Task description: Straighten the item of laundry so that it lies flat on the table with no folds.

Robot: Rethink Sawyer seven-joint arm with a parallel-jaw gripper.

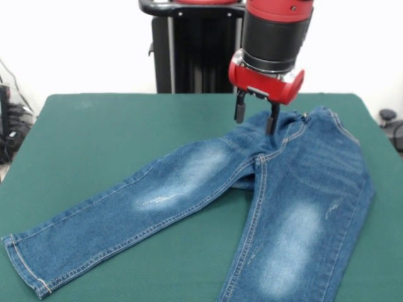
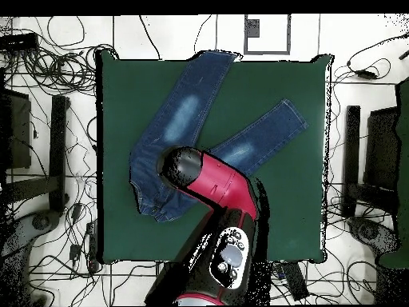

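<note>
The blue denim jeans (image 1: 296,189) lie on the green table (image 1: 94,126), waist toward the far right and legs spread apart. One leg (image 1: 157,195) runs to the near left. The other leg (image 1: 283,251) runs off the picture's bottom edge. A small fold shows at the crotch, where the legs meet. My gripper (image 1: 255,114) hangs open above the crotch, its black fingers (image 1: 240,108) apart and holding nothing. In the overhead view the jeans (image 2: 188,112) form a V, and the red and black arm (image 2: 200,180) covers the crotch and the gripper.
One leg end (image 2: 216,56) reaches the table's top edge in the overhead view. Cables (image 2: 48,232) litter the floor around the table. Dark stands sit at the left (image 2: 32,152) and right (image 2: 383,144) sides.
</note>
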